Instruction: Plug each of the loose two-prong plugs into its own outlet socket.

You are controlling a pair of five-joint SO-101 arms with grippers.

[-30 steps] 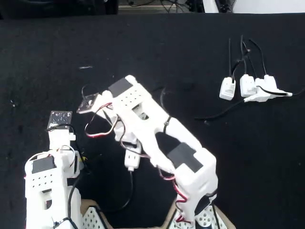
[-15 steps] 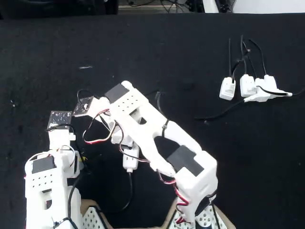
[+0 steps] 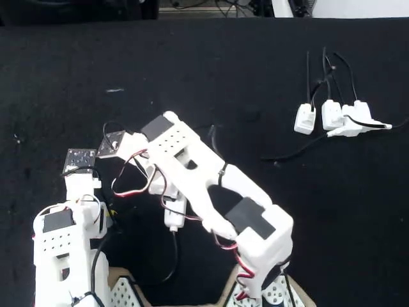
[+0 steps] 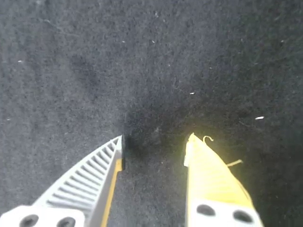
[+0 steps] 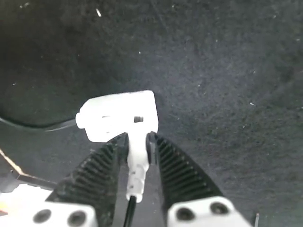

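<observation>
- The right gripper (image 5: pixel 137 139) is clenching a narrow white plug (image 5: pixel 137 163). Its two black ribbed fingers (image 5: pixel 102 175) are pressing on either side just behind the plug's head, probably so the front end is free to push forward.
- The plug's front is touching a wider white socket block (image 5: pixel 118 116) that is lying flat on the surface. I judge the plug is being pressed home, but the contact is hiding whether the prongs are fully seated.
- A thin black cable (image 5: pixel 129 208) is trailing back from the plug between the fingers. A second cable (image 5: pixel 42 126) is running off from the side of the socket block.
- The left gripper (image 4: pixel 155 142) is resting open at the dark surface, its one ribbed finger and one yellow finger standing apart with nothing between them. It appears to be waiting.
- From above, the right arm (image 3: pixel 204 179) is stretching across toward the left arm (image 3: pixel 64 243), which is sitting near the front edge.
- The other white plugs and sockets (image 3: pixel 332 116) are lying grouped with their black cables at the far right, well apart from both arms. I cannot tell which of them are already joined.
- The surface (image 3: pixel 255 64) is a black cloth flecked with pale lint.
- Beyond its far edge, loose wires (image 3: pixel 223 7) are lying in the room behind.
</observation>
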